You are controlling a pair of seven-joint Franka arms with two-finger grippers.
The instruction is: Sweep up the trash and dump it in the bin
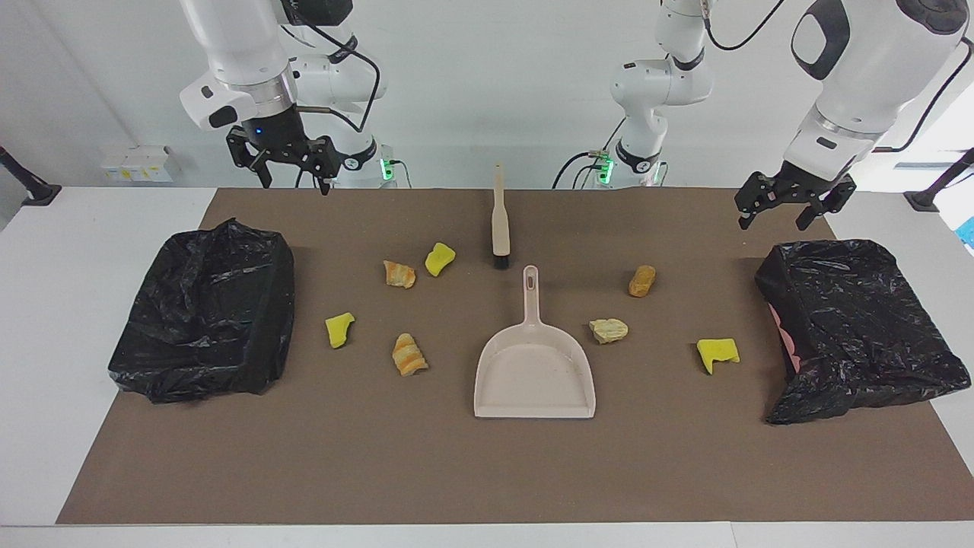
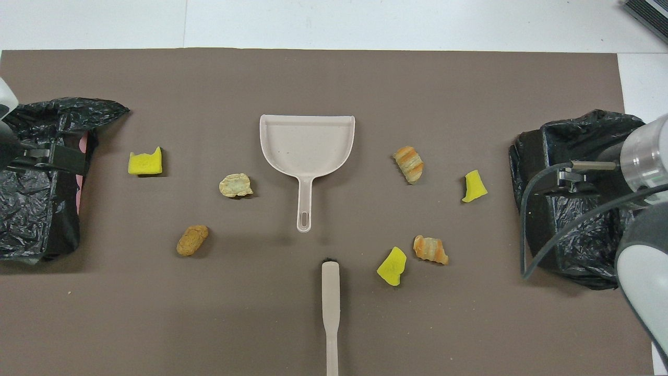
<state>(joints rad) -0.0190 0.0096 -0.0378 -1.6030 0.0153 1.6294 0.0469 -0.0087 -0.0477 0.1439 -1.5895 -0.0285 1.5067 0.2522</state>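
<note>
Several trash scraps lie on the brown mat around the beige dustpan (image 1: 534,369) (image 2: 307,143). Toward the right arm's end lie two yellow chunks (image 1: 440,259) (image 1: 339,329) and two striped lumps (image 1: 399,274) (image 1: 409,355). Toward the left arm's end lie a brown lump (image 1: 641,281), a pale lump (image 1: 609,329) and a yellow chunk (image 1: 717,353). The beige brush (image 1: 499,221) (image 2: 330,303) lies nearer to the robots than the dustpan. My right gripper (image 1: 295,181) is open and raised over the mat's edge. My left gripper (image 1: 776,217) is open and raised over a bin.
A bin lined with a black bag (image 1: 205,308) (image 2: 574,198) stands at the right arm's end of the mat. A second black-bagged bin (image 1: 852,327) (image 2: 36,177) stands at the left arm's end. White table (image 1: 46,320) surrounds the mat.
</note>
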